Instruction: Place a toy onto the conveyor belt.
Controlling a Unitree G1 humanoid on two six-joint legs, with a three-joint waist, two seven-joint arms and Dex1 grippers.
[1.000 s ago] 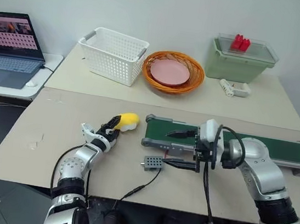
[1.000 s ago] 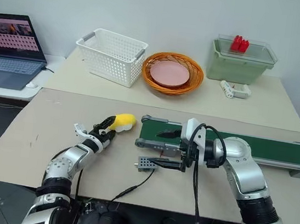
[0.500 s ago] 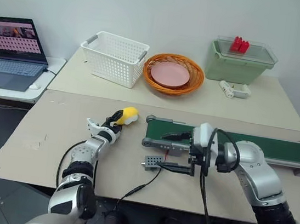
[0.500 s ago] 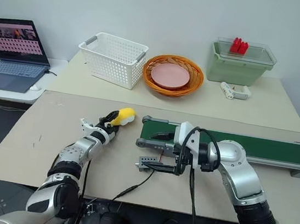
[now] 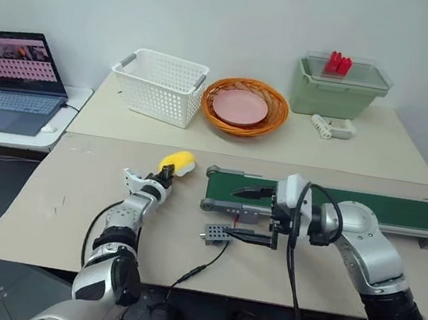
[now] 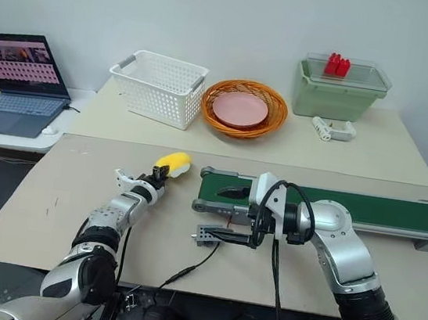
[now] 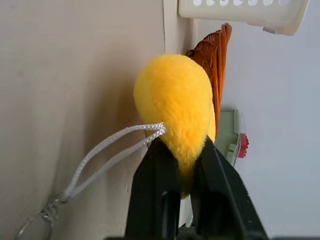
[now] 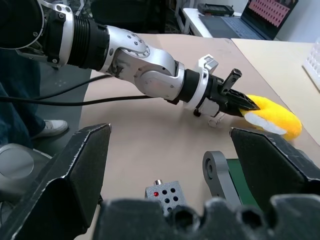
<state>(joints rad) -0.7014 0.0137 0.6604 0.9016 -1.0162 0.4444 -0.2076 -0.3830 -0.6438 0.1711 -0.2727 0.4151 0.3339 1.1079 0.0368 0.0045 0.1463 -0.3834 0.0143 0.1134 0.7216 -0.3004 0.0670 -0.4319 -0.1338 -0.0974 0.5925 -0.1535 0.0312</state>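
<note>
A: Yellow toy [image 5: 177, 161] sits pinched in the left gripper [image 7: 182, 155], just left of the conveyor belt's [image 5: 365, 208] end. Why?

B: For carrying over. Right gripper [image 5: 248, 212] gapes wide, holding 0 things.

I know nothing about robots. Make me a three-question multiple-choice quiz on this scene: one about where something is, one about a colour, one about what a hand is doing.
1. Where is the pink plate?
A. in the orange woven basket
B. in the white basket
C. on the conveyor belt

2. What colour is the toy?
A. red
B. yellow
C. blue

3. What is the left hand doing?
A. hanging open
B. shut on the grey box
C. shut on the toy

Answers:
1 A: the plate lies inside the woven rim.
2 B: its fur is bright yellow, with a small white part.
3 C: the left wrist view shows both black fingers pinching the toy's end, beside the conveyor belt.
</note>
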